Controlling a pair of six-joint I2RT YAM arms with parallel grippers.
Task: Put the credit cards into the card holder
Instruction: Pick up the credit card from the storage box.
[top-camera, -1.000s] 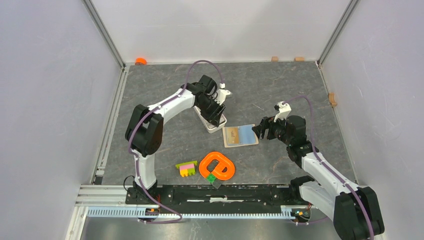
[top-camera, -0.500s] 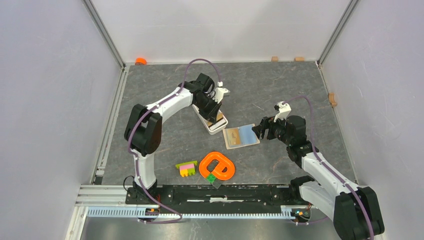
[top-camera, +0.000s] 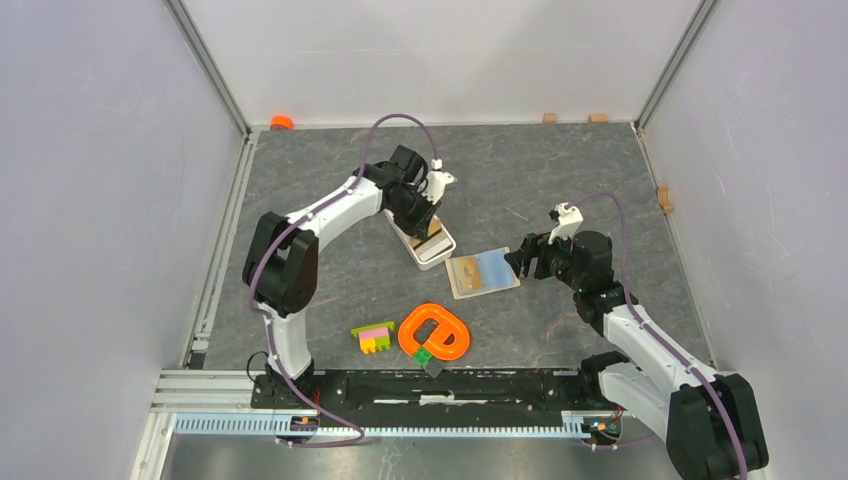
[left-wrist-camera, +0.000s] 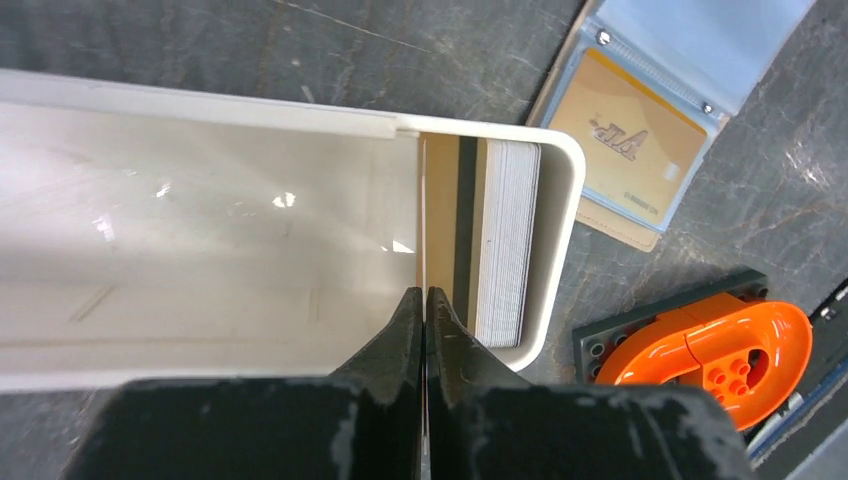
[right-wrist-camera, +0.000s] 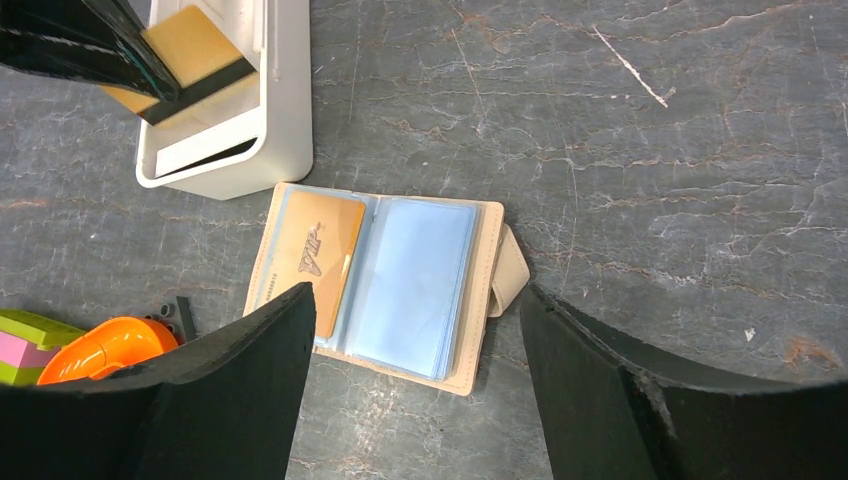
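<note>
The beige card holder (top-camera: 481, 272) lies open on the table, a gold credit card (right-wrist-camera: 310, 255) in its left sleeve and pale blue sleeves on its right. My left gripper (top-camera: 425, 222) is over the white tray (top-camera: 441, 256) and shut on another gold credit card (right-wrist-camera: 195, 50) with a dark stripe. In the left wrist view the fingertips (left-wrist-camera: 408, 310) pinch its thin edge, beside a stack of cards (left-wrist-camera: 505, 240) standing at the tray's end. My right gripper (right-wrist-camera: 412, 300) hovers open over the card holder's right edge, holding nothing.
An orange loop toy (top-camera: 435, 333) on a dark plate and pink-yellow-green bricks (top-camera: 373, 337) lie near the front. A small orange object (top-camera: 282, 122) sits at the back left corner. Small wooden blocks (top-camera: 549, 117) line the back and right walls.
The left gripper has closed on a card in the tray, and its wrist has shifted slightly back and left. The right arm and the card holder have not moved.
</note>
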